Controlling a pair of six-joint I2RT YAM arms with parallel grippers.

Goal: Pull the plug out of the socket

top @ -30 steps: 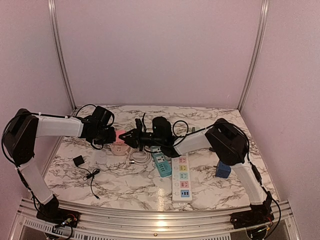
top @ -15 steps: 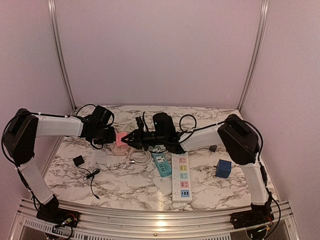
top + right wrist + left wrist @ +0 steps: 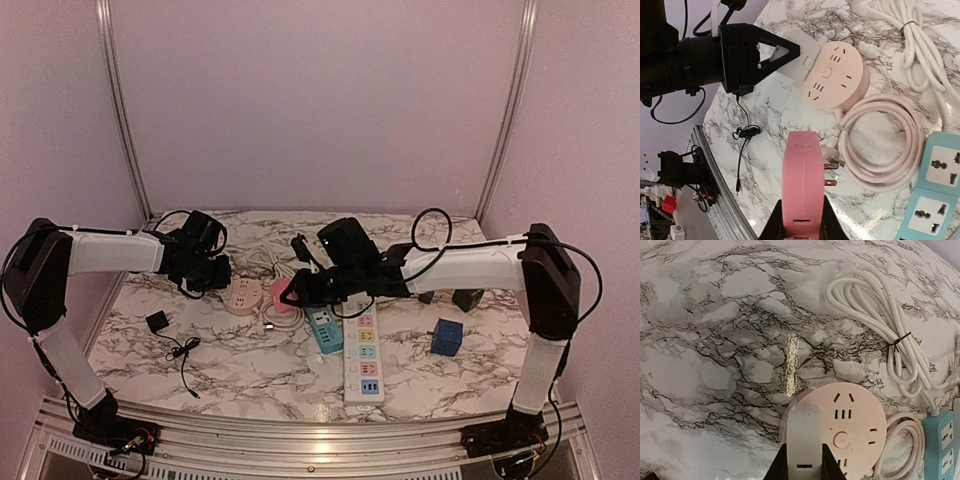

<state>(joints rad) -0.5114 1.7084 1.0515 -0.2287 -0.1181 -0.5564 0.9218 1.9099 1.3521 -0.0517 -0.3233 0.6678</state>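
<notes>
The right pincer (image 3: 800, 222) is gripping the pink plug (image 3: 800, 175) between narrow jaws and holding it clear of the round pink socket (image 3: 834, 75), with the socket cord's two metal prongs showing bare near the coiled pink cable (image 3: 880, 150). The left pincer (image 3: 804, 467) is clamping narrowly on a white tab (image 3: 804, 432) at the socket's edge, and the socket is sitting flat on the marble counter (image 3: 250, 370). A teal power strip (image 3: 322, 328) is lying just beside the plug
</notes>
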